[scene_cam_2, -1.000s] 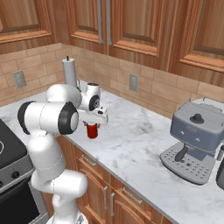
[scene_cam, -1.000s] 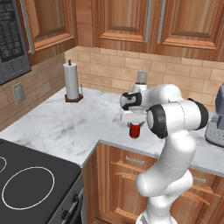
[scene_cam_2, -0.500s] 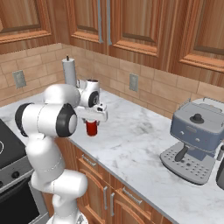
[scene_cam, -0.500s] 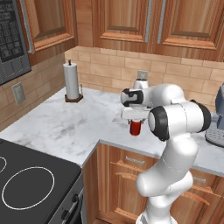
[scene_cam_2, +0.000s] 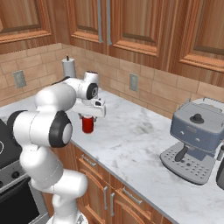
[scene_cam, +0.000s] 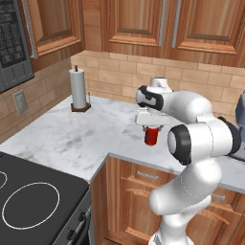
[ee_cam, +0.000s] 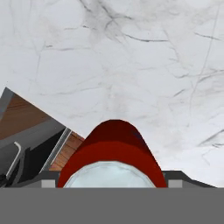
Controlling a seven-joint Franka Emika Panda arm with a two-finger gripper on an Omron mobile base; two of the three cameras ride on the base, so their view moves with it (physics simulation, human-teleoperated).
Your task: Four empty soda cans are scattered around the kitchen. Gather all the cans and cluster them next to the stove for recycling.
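Observation:
One red soda can (scene_cam: 152,136) with a silver top hangs upright just above the marble counter (scene_cam: 72,139), near its front edge. My gripper (scene_cam: 152,129) comes down from above and is shut on the can's upper part. From the right base view the same can (scene_cam_2: 88,125) shows under the gripper (scene_cam_2: 88,118). In the hand view the can (ee_cam: 113,151) sits close up between the fingers, its silver top toward the camera. The stove (scene_cam: 28,191) with its black cooktop and white rings lies at the lower left, well apart from the can, and its edge shows again (scene_cam_2: 3,151).
A paper towel holder (scene_cam: 78,90) stands at the back of the counter by the wall. A grey coffee machine (scene_cam_2: 197,140) sits at the right. The microwave (scene_cam: 12,43) hangs above the stove. Wall cabinets run overhead.
The gripper has risen a little with the can in it, so the can now hangs slightly higher over the counter. The grip has not changed.

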